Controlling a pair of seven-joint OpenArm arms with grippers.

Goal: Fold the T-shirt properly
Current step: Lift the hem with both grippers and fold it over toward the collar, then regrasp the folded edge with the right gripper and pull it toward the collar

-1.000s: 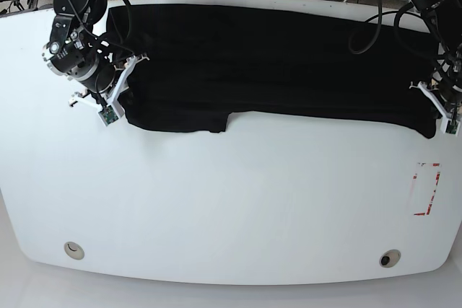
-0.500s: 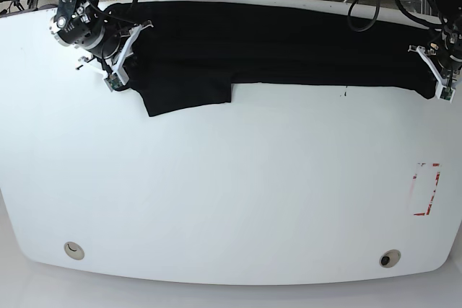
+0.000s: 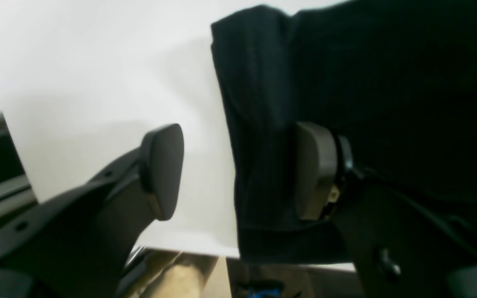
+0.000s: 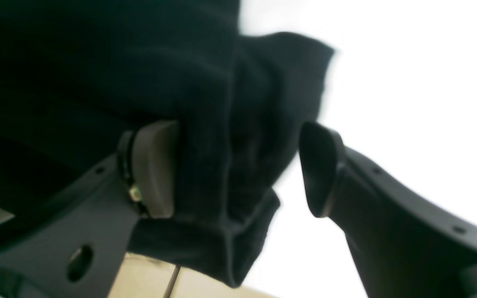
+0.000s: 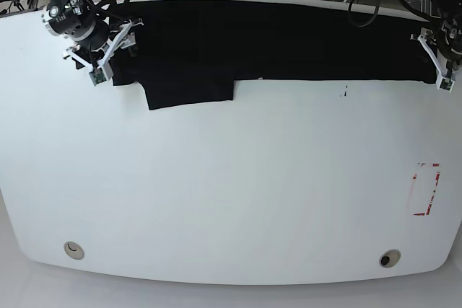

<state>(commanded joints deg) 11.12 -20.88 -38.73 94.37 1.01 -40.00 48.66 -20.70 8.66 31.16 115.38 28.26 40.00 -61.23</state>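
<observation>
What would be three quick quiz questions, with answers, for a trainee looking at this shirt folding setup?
1. True or false: the left gripper is open.
2. Multiple choice: in the base view, where does the T-shirt lie on the table? A: along the edge nearest the bottom of the picture; B: along the edge nearest the top; C: in the middle.
3. Fill in: in the base view, the red marks are on the ____ side of the picture.

Key: 1 true; 2 B; 3 right.
</observation>
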